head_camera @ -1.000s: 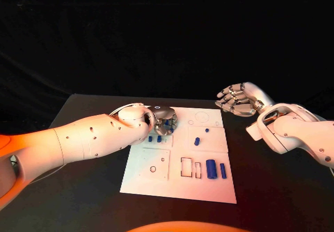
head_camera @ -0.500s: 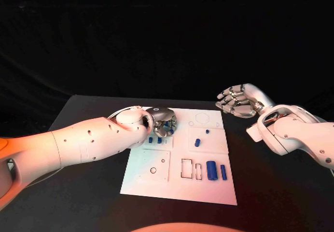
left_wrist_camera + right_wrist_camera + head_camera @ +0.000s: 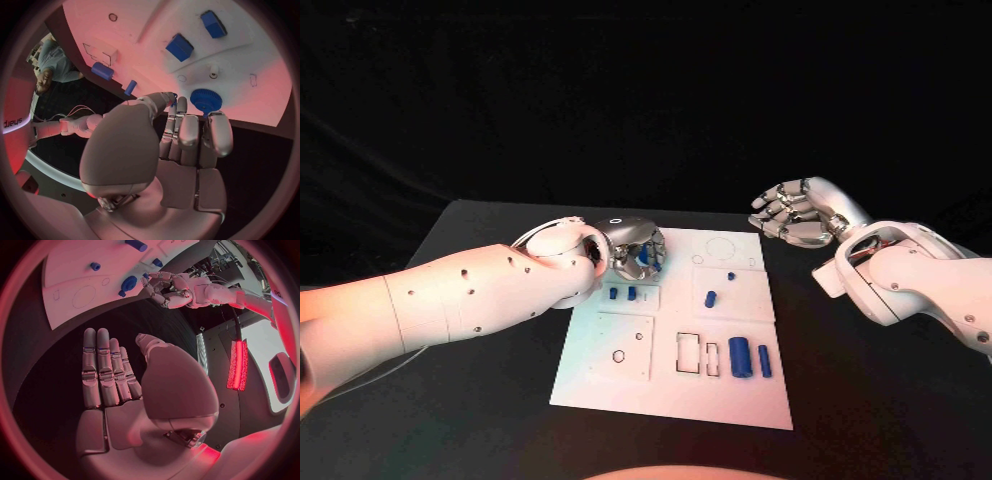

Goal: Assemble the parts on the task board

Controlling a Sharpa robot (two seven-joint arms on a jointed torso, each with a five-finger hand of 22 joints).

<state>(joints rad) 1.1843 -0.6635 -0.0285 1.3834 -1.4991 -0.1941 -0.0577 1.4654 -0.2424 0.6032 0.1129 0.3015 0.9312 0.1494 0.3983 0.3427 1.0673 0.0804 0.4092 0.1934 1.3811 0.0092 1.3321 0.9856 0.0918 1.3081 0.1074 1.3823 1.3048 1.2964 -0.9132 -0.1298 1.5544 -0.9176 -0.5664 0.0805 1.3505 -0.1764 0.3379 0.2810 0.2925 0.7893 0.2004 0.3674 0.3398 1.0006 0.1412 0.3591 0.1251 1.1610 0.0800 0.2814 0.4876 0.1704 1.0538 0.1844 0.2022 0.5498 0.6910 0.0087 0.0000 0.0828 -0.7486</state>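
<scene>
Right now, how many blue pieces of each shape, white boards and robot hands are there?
Blue gear: 1
Blue blocks: 2
Blue rods and pegs: 4
White task board: 1
Hands, left hand and right hand: 2
Total: 10

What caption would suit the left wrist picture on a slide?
Left hand holds a blue gear above the white board.
</scene>
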